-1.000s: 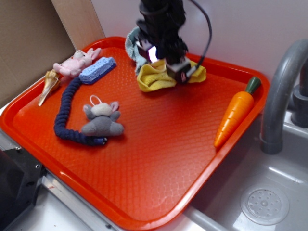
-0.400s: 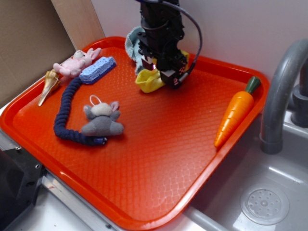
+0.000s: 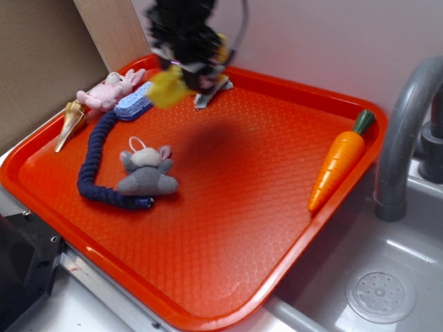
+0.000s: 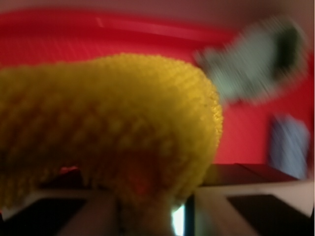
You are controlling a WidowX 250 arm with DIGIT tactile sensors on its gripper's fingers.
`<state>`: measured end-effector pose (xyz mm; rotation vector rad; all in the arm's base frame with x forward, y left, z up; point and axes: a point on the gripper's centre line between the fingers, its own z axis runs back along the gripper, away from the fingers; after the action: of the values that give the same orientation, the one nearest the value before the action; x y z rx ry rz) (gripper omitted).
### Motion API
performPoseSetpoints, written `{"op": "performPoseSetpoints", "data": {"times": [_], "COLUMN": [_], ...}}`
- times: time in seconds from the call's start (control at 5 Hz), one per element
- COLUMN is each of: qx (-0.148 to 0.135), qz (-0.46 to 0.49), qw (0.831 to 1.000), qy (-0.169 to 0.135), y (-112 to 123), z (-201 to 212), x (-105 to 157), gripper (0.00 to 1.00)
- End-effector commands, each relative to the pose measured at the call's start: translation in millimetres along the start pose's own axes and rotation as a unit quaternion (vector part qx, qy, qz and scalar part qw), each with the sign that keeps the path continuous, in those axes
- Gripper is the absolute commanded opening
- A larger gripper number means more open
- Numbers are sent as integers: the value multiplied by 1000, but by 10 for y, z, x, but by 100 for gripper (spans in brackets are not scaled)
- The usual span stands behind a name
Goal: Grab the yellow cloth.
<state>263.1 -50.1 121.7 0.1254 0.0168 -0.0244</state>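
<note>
Gripper [image 3: 181,69] closed on the yellow cloth [image 3: 166,88], which hangs bunched from the jaws above the back left part of the red tray [image 3: 208,277], clear of the tray floor with a dark shadow beneath; the exterior view is motion-blurred here. In the wrist view the yellow cloth [image 4: 106,128] fills most of the frame, its knit bulging over the jaws, so only a narrow pinch of fabric seems to be held. Risks, as judgement: the hold looks to be on one fold, and a quick swing could let the heavy loose part pull free and drop back onto the tray; the hanging end is close above the blue sponge [image 3: 135,102] and the pink plush bunny [image 3: 111,88], so a low pass could snag or drag them. The pale blue-grey cloth [image 3: 211,93] lies just beside the gripper on the tray; whether it touches the arm or the yellow fabric cannot be told through the blur, and it might get carried along. Tray contents otherwise: a gold cone [image 3: 69,121] at the left rim, a navy rope [image 3: 93,162] curving forward, a grey plush toy [image 3: 147,173] against its end, and a toy carrot [image 3: 339,162] along the right rim. Right of the tray, a grey sink [image 3: 387,290] with a faucet [image 3: 405,138] holds nothing visible.
</note>
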Motion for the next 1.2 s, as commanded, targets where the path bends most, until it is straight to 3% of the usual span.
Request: {"op": "performPoseSetpoints", "data": {"times": [0.0,0.2,0.6,1.0], "qx": [-89,-82,-62,-65], "qz": [-27,-34,-31,-36], "qw": [989,990,993,993], "qy": [-112,-107,-92,-92], "y": [59,44,-65,-96], "z": [1183,1404,1296,1244], "x": [-630,-629,-521,-528], "gripper": [0,0,0,0]}}
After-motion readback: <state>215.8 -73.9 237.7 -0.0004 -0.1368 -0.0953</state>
